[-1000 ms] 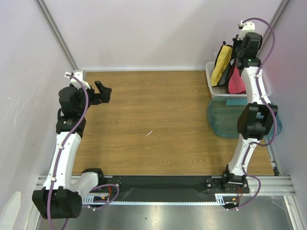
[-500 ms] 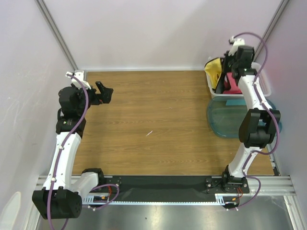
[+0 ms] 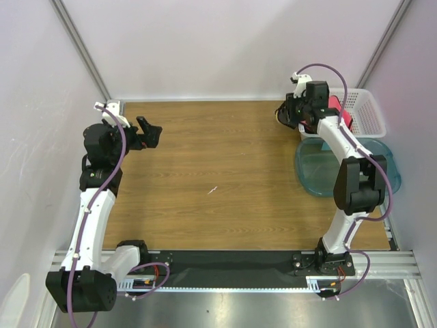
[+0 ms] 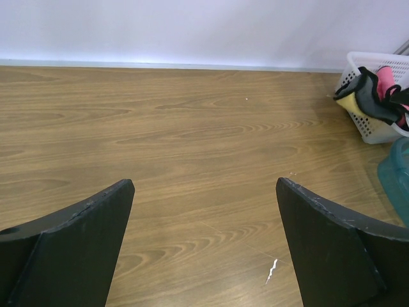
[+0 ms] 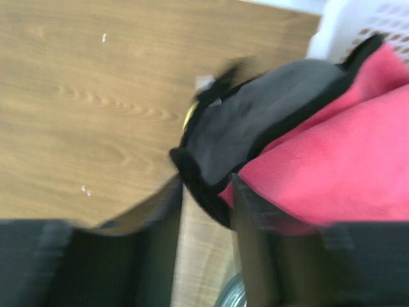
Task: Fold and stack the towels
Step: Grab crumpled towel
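Observation:
My right gripper (image 3: 290, 115) hangs over the table just left of the white basket (image 3: 365, 113). In the right wrist view its jaws (image 5: 208, 192) stand partly open, with wood showing between them. The black edge of a black-backed towel (image 5: 255, 121) with a sliver of yellow lies at the fingertips. A pink-red towel (image 5: 332, 166) drapes over the right finger (image 5: 255, 217). This view is blurred. More towels (image 4: 370, 99) spill over the basket's near rim. My left gripper (image 3: 149, 130) is wide open and empty above the table's left side.
A teal translucent tub (image 3: 321, 167) stands in front of the basket at the right edge, and my right arm reaches over it. A small white scrap (image 3: 213, 189) lies on the wood mid-table. Walls close in at the back and on both sides.
My right arm has swung down and left from above the basket, dragging towels out over its left rim. Its jaws have parted. The left arm has not moved.

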Controlling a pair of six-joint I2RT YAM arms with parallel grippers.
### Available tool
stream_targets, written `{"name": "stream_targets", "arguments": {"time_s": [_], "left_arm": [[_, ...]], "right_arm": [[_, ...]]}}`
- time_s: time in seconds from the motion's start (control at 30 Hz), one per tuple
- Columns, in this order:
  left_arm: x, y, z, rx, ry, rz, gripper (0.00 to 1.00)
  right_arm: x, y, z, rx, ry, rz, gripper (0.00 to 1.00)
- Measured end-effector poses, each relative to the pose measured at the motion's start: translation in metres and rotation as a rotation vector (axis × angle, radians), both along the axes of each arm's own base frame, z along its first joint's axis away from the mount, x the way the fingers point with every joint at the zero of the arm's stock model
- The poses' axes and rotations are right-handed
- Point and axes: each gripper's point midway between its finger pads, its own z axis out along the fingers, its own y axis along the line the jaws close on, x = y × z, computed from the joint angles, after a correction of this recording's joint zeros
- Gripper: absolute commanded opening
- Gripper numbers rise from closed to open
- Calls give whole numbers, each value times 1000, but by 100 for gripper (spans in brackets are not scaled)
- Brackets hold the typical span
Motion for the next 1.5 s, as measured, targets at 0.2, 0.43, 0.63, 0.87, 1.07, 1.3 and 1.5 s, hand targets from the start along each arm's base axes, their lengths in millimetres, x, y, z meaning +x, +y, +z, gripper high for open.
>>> {"name": "stream_targets", "arguments": {"time_s": [0.2, 0.43, 0.63, 0.87, 1.07, 1.3, 1.5], "left_arm": [[0, 0, 0, 0, 1, 0, 100], [0, 0, 0, 0, 1, -1, 100], [0, -1, 0, -1, 1, -3, 100], [0, -1, 0, -1, 1, -4, 100], [0, -1, 0, -1, 1, -4, 100], [0, -1, 0, 0, 1, -3, 100], [0, -1, 0, 0, 1, -4, 100]], "right_arm": [[12, -16, 24, 18, -45, -76, 60], [13, -18, 29, 36, -50, -109, 70], [9, 10, 28, -3, -62, -50, 76], [5, 44, 30, -122, -100, 1, 77], [14, 33, 22, -251, -109, -71, 72], [25, 10, 0, -380, -75, -151, 28], [29, 4, 6, -400, -88, -187, 10]]}}
